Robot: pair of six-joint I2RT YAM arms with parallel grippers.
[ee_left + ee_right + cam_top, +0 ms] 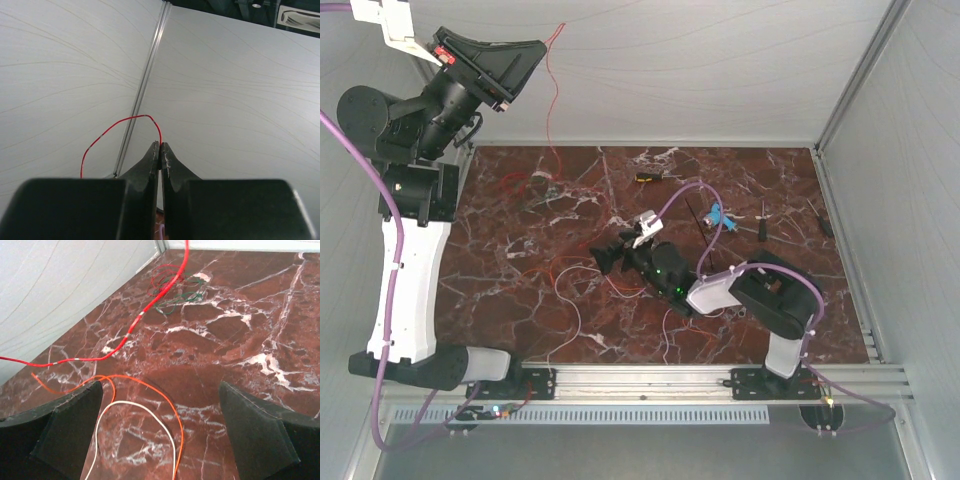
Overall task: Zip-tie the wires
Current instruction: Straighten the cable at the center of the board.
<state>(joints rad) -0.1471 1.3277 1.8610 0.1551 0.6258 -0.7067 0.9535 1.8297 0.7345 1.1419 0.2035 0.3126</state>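
My left gripper [540, 47] is raised high at the back left, against the white wall. It is shut on a thin red wire [553, 100] that hangs down to the marble table [750, 330]. In the left wrist view the jaws [160, 146] pinch this red wire [125, 120] at their tips. My right gripper [603, 258] is low over the table's middle, open and empty [160, 387]. An orange wire [165, 400] and a white wire [145, 407] loop on the marble between its fingers. A thin black strip, the zip tie [696, 226], lies right of the right wrist.
More red and green wire coils [172, 287] lie at the back left of the table. A small black-and-yellow tool [647, 177], a blue piece [718, 214] and two dark slim tools [762, 219] lie at the back right. White walls enclose the table.
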